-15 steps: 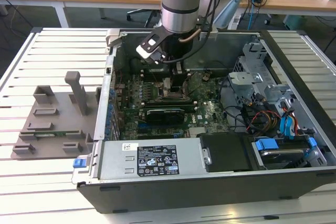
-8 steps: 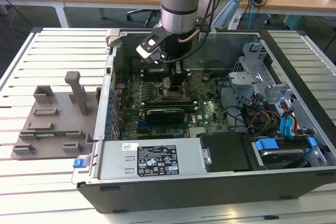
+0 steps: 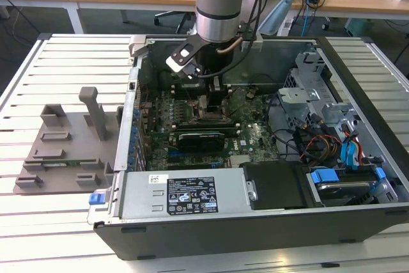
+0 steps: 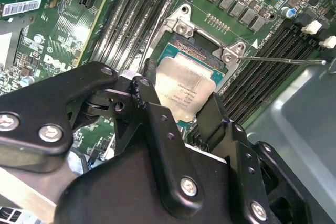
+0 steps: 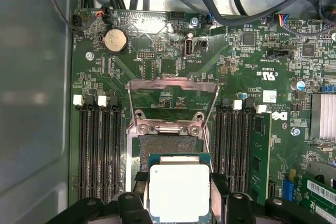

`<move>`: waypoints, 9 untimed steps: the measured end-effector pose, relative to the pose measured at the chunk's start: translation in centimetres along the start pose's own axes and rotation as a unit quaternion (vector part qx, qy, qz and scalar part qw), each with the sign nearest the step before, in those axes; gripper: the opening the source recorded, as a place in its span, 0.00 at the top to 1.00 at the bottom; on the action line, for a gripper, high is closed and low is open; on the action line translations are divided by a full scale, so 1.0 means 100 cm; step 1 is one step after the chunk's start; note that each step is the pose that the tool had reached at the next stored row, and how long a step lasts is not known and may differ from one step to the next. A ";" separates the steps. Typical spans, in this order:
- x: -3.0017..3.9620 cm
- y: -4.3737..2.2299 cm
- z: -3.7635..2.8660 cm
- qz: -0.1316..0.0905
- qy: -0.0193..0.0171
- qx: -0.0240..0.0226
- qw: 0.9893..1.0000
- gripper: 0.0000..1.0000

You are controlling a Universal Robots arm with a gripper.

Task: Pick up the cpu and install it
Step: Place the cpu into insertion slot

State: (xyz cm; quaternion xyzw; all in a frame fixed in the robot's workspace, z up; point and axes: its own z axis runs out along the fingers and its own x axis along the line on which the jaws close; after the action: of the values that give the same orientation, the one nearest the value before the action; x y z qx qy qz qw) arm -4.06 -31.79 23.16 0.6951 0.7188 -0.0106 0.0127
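Note:
The cpu (image 5: 178, 192), a flat square chip with a shiny silver top and a green rim, sits between the two black fingers of my gripper (image 5: 178, 181). The fingers press on two opposite edges of it. It hangs just over the open socket (image 5: 168, 144) on the green motherboard, whose metal load plate (image 5: 173, 100) is swung up. In the second wrist view the cpu (image 4: 186, 87) lies partly inside the socket frame (image 4: 202, 38), with the gripper (image 4: 181, 94) shut on it. In the exterior view the gripper (image 3: 208, 94) reaches down into the computer case (image 3: 255, 222).
Memory slots (image 5: 97, 150) run along both sides of the socket. A thin socket lever (image 4: 283, 60) sticks out sideways. Cables and drive bays (image 3: 332, 145) fill the case at the exterior view's right. A grey plastic tray with posts (image 3: 64, 151) lies on the slatted table at its left.

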 end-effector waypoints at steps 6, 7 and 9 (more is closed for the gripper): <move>0.0001 0.0000 0.0039 0.002 0.000 0.000 1.000 0.45; 0.0002 0.0000 0.0044 0.002 0.000 0.000 1.000 0.45; 0.0004 0.0000 0.0055 0.002 0.000 0.000 1.000 0.45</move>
State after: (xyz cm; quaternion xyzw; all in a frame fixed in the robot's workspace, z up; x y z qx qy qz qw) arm -4.06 -31.76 22.61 0.6968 0.7171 -0.0107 0.0128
